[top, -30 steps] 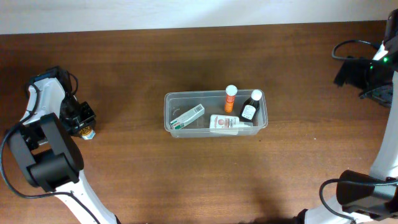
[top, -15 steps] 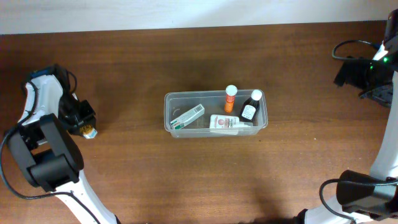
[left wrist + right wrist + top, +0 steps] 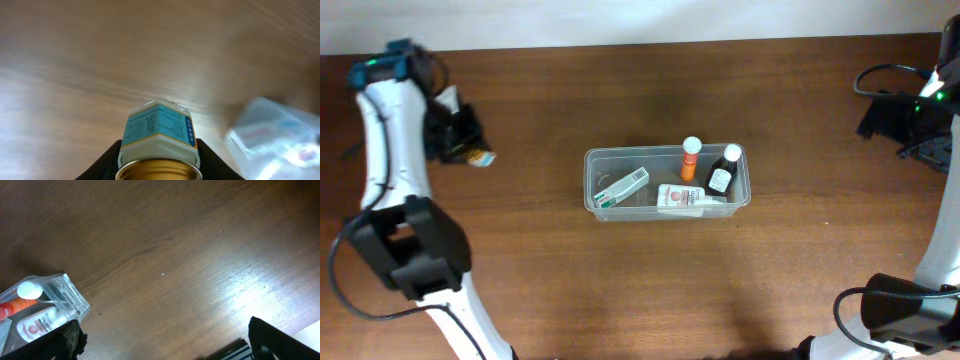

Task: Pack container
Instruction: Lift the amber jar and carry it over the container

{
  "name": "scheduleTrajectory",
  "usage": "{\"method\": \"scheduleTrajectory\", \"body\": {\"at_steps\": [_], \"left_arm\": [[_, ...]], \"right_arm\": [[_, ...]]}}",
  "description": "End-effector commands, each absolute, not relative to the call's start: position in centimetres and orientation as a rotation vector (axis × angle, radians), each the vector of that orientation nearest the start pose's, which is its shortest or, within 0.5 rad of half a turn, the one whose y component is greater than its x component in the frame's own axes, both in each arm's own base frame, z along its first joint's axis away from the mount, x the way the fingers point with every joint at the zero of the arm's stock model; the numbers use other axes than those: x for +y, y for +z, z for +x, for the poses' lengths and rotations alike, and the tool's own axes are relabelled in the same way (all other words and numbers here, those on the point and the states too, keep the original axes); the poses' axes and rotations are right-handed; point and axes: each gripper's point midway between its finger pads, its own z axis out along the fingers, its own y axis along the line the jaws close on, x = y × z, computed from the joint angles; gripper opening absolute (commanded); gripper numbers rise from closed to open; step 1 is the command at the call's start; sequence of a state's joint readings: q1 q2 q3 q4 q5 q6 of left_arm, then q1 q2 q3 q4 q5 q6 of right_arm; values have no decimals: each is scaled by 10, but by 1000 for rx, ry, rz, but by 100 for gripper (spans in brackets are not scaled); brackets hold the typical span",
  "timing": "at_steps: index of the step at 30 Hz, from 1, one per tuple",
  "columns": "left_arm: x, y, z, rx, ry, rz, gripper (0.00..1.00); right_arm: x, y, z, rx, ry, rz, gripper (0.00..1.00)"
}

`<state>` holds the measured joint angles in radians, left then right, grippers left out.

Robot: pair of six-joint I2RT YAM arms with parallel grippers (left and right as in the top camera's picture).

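Pinching the gold-lidded jar, the left pincer has swung farther back.

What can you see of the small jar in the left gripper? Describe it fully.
The jar is small, with a whitish body, a pale blue printed label and a gold lid facing the wrist camera. The print is too small to read. The left gripper clamps it between dark fingers near the lid. It seems held clear of the wooden table, well left of the container.
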<state>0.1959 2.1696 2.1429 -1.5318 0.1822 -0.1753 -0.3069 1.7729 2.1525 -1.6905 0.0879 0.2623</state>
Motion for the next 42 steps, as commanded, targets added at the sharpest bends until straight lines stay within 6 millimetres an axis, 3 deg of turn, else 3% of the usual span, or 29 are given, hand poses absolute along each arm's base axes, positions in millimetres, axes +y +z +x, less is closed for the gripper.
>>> {"method": "scheduleTrajectory", "body": {"at_steps": [1, 5, 6, 9, 18, 23, 27, 42], "left_arm": [[-8, 164, 426, 3049, -362, -317, 38], [-69, 174, 427, 3044, -368, -91, 38], [-98, 176, 425, 3036, -368, 17, 38], [-140, 176, 420, 3014, -346, 178, 38], [-214, 177, 403, 2947, -334, 438, 38], [-236, 166, 396, 2939, -250, 489, 38], [-243, 155, 388, 2978, -233, 527, 39], [-242, 108, 370, 3147, -149, 568, 38]], "right_arm": [[-118, 282, 321, 2752, -136, 838, 99], [-118, 282, 321, 2752, -136, 838, 98], [-118, 282, 321, 2752, -137, 838, 98], [-118, 282, 321, 2752, -136, 838, 98], [-118, 282, 321, 2752, -137, 838, 98], [-118, 282, 321, 2752, -136, 838, 98], [-118, 282, 321, 2752, -136, 838, 98], [-118, 282, 321, 2752, -136, 838, 98]]}}
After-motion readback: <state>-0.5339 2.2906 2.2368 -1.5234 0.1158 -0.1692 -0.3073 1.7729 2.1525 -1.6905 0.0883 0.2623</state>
